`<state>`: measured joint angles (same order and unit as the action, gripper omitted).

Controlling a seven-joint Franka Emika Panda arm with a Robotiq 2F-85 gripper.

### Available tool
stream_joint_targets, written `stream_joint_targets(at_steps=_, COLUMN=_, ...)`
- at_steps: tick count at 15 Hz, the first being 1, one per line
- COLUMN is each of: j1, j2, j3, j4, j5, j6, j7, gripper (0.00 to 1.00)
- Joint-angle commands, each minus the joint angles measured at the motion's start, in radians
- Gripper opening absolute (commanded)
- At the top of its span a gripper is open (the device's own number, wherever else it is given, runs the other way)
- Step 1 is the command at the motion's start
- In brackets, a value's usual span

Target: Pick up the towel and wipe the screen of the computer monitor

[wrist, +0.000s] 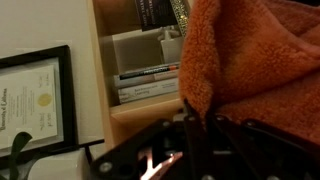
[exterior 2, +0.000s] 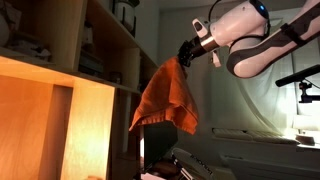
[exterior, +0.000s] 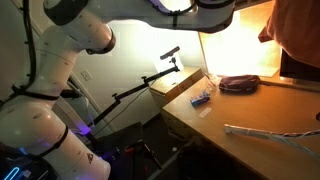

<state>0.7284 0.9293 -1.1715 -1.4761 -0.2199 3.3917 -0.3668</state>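
Observation:
The orange-red towel (exterior 2: 165, 100) hangs in folds from my gripper (exterior 2: 184, 52), high in front of the shelves. In the wrist view the towel (wrist: 250, 60) fills the upper right, and my gripper (wrist: 200, 112) is shut on a fold of it, the dark fingers (wrist: 188, 125) coming up from the bottom edge. The towel's lower edge drapes over a dark flat shape (exterior 2: 160, 135), likely the computer monitor, which is mostly hidden. In an exterior view a corner of the towel (exterior: 290, 28) shows at the top right.
Wooden shelves (exterior 2: 90, 60) with books (wrist: 150, 80) stand close beside the towel. A framed certificate (wrist: 35, 100) leans at the left. On the desk (exterior: 250, 115) lie a dark purple bundle (exterior: 238, 84) and a small blue object (exterior: 201, 98). A bright pale-orange panel (exterior: 235, 45) glows behind.

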Motion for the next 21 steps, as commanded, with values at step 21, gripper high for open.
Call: stream_joint_targets(at_steps=21, j1=-0.305, j2=-0.518, j3=0.660, j4=-0.197, j5=-0.557, j6=-0.138, j7=-0.426, gripper=0.02)
